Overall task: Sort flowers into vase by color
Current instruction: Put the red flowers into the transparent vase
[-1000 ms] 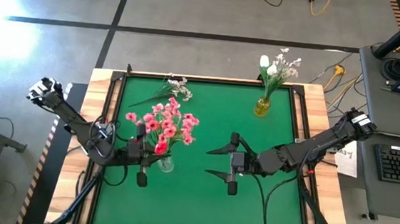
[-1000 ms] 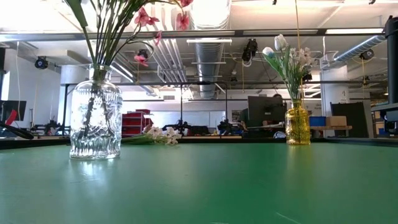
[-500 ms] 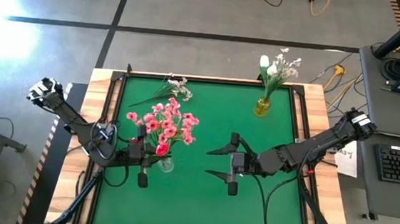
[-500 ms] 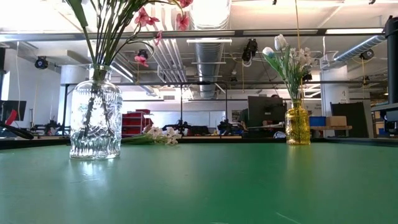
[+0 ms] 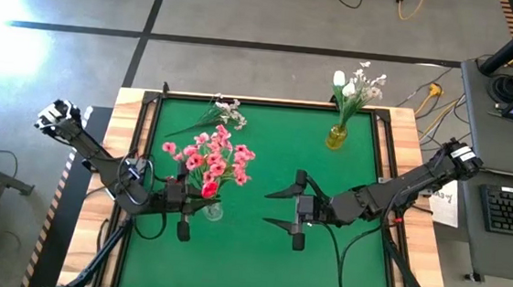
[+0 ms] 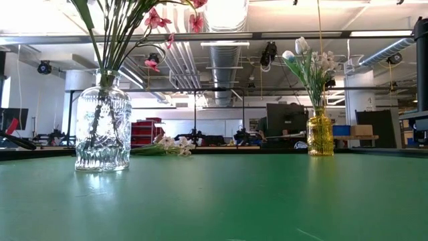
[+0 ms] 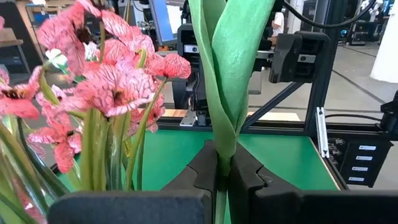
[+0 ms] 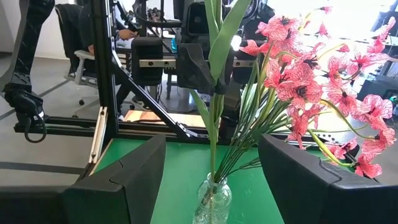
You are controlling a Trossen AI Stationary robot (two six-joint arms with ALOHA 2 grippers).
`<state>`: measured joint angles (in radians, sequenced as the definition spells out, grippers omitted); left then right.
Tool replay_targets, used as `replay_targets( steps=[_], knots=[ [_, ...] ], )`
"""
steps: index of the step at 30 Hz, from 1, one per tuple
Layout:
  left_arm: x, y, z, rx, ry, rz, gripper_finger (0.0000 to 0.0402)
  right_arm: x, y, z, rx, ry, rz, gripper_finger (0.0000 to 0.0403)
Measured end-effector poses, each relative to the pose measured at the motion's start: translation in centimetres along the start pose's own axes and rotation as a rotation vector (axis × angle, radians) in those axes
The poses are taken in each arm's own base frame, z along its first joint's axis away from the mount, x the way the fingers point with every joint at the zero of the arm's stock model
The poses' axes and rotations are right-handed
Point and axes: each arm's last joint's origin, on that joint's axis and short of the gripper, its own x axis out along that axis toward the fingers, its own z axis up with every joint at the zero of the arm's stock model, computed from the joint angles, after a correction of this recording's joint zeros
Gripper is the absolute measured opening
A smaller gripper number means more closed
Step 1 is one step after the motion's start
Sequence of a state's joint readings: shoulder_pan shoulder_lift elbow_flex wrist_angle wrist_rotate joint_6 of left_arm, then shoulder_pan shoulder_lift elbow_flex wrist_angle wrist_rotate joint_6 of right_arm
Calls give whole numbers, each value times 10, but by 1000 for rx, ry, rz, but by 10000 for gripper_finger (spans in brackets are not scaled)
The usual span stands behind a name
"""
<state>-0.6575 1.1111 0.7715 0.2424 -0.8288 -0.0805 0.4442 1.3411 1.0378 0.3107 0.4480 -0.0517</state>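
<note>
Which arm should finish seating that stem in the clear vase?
Left. The left gripper is already shut on the tulip stem right beside the clear vase. The right gripper is open, empty and farther off.

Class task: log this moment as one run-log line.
left gripper: shut on tulip stem over clear vase | right gripper: open | white spray: unsorted

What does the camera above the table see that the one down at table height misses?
Only the top camera shows both arms: the left gripper shut on a flower stem beside the clear vase, the right gripper open, facing it.

Only the table-height camera shows the room behind.

Both show the clear vase of pink flowers, the yellow vase of white flowers and the loose white spray.
</note>
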Motion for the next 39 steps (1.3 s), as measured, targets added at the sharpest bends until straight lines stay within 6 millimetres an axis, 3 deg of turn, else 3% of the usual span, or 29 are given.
replay_targets(
  steps=[31, 39],
  knots=[
    [9, -9, -15, 68, 47, 6, 0, 0, 0, 3, -17, -34, 0, 251],
    [9, -9, -15, 64, 44, 6, 0, 17, 6, 4, -97, -121, -11, 251]
  ],
)
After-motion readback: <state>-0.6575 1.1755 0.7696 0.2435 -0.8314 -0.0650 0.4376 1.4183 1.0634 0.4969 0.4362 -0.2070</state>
